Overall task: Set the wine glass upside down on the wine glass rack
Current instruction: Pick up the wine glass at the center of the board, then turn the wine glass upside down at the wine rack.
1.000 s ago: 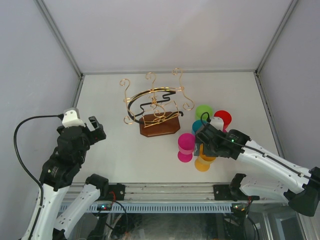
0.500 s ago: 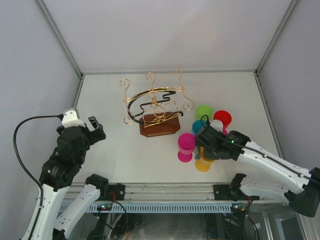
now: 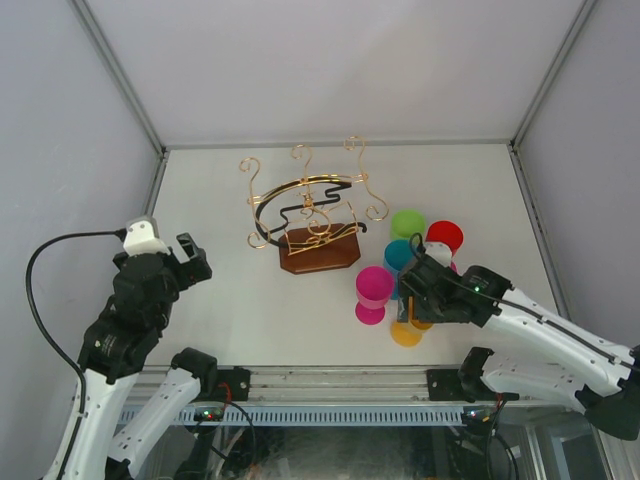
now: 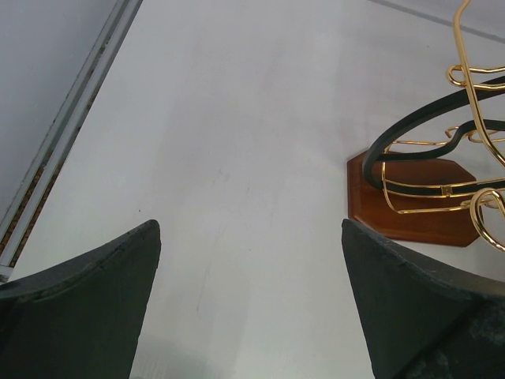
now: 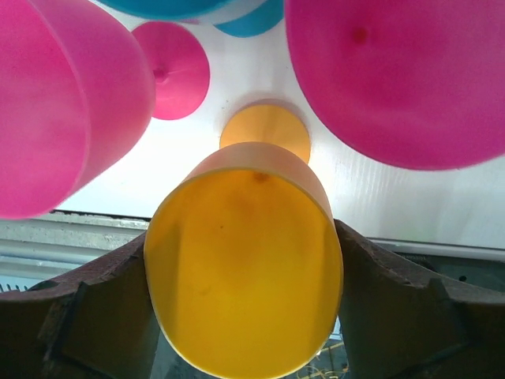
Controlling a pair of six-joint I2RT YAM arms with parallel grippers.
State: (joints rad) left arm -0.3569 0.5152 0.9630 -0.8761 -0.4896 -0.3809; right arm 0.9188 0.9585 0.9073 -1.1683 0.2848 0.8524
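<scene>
The wine glass rack (image 3: 308, 205) is a gold wire stand with scroll arms, a black band and a brown wooden base, standing at the table's middle back. It also shows in the left wrist view (image 4: 430, 185). My right gripper (image 3: 414, 303) is shut on the bowl of an orange wine glass (image 3: 406, 330). In the right wrist view the fingers (image 5: 95, 308) press both sides of the orange bowl (image 5: 245, 268), and its foot (image 5: 265, 130) points toward the table. My left gripper (image 3: 192, 258) is open and empty, left of the rack; its view (image 4: 251, 229) shows bare table between the jaws.
A pink glass (image 3: 373, 288), a blue glass (image 3: 398, 254), a green glass (image 3: 407, 223) and a red glass (image 3: 444, 237) stand crowded round my right gripper. Pink bowls (image 5: 63, 103) sit close on both sides of the orange glass. The near rail (image 3: 330, 380) lies just in front of it.
My right gripper has shifted slightly right and toward the near edge, and the orange glass has moved with it. The left arm has not moved.
</scene>
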